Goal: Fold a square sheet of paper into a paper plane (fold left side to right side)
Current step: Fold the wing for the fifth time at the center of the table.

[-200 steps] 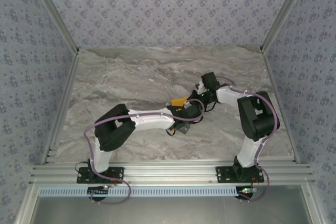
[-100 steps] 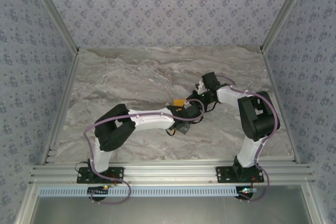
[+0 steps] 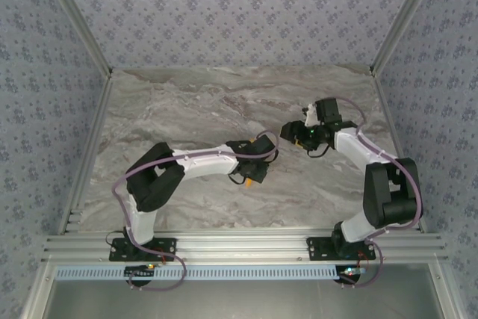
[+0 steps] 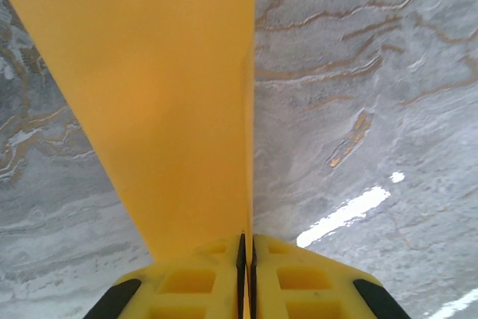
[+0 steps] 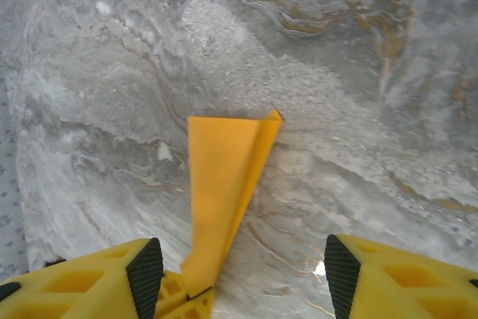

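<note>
In the left wrist view, the left gripper sat at the bottom edge of the frame. Its two yellow fingers were pressed together on the near end of a folded bright-orange sheet of paper. Only a thin dark seam showed between them. From that pinch the paper widened and ran up to the top left of the frame, with one long straight edge down the middle. It was lifted off the grey, brown-veined marble tabletop, which filled the right half of the view.

In the right wrist view, the right gripper stood well open, with one yellow, black-padded finger at the lower left and the other at the lower right. It had hold of nothing. The paper rose from the bottom centre of that frame as a narrow folded shape, its layers splaying towards a blunt upper end at mid-frame. It lay in the gap between the fingers and touched neither.

From the top camera, the white-and-black left arm reached from the lower left to the middle of the table. The right arm curved in from the lower right. Their tips were near each other at mid-frame but clearly apart.
</note>
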